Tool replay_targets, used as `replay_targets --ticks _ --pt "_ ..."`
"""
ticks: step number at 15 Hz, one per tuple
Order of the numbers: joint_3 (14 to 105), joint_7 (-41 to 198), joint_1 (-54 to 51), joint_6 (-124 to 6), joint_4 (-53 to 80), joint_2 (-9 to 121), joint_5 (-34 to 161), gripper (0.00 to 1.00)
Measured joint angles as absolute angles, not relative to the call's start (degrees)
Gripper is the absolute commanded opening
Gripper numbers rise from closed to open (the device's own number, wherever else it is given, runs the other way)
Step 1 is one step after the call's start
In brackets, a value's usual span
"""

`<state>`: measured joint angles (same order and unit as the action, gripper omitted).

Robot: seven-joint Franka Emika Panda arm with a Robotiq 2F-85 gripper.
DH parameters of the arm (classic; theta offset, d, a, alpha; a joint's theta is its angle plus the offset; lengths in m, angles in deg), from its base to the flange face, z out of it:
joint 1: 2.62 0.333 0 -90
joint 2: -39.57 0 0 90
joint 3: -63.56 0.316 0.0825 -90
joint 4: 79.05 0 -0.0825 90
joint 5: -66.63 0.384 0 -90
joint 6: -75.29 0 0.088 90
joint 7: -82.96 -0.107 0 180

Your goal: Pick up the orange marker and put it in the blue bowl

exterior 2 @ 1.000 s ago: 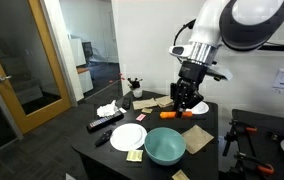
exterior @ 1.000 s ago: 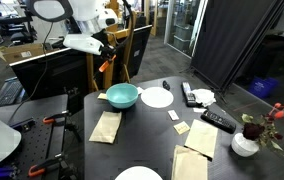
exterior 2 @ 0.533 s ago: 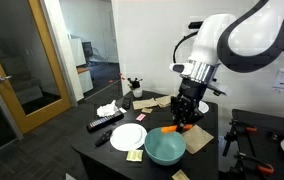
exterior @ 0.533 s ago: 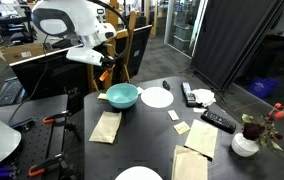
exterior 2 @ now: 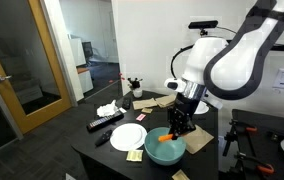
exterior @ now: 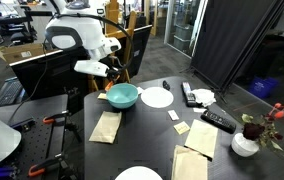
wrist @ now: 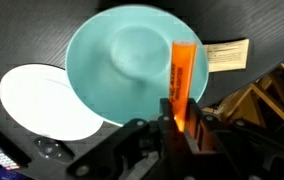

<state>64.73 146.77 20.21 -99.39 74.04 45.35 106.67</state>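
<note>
Orange marker [wrist: 181, 85] over bowl [wrist: 94, 82] (wrist view)

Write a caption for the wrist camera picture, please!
The jaws hold the orange marker over the blue bowl, beside a white plate.

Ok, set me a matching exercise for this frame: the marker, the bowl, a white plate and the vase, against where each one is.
Things:
1 orange marker
2 blue bowl
3 white plate
4 flower vase

Places:
a on the table, right beside the bowl
b at a table corner, away from the bowl
c clamped in the gripper
d just below the held marker

Pairs: 1-c, 2-d, 3-a, 4-b.
</note>
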Motion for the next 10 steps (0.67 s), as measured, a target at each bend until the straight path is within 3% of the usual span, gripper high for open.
replay_targets --ticks 3,4,5,10 --pt "64.73 146.74 20.21 -101.76 71.84 49.22 106.67 0.05" --pt "64.73 146.71 20.2 -102.27 71.11 50.32 106.67 0.44" --pt "64.73 146.67 20.2 -102.61 70.39 51.29 106.67 0.45" --pt "64.4 146.53 20.21 -104.24 68.28 54.44 106.67 0.81"
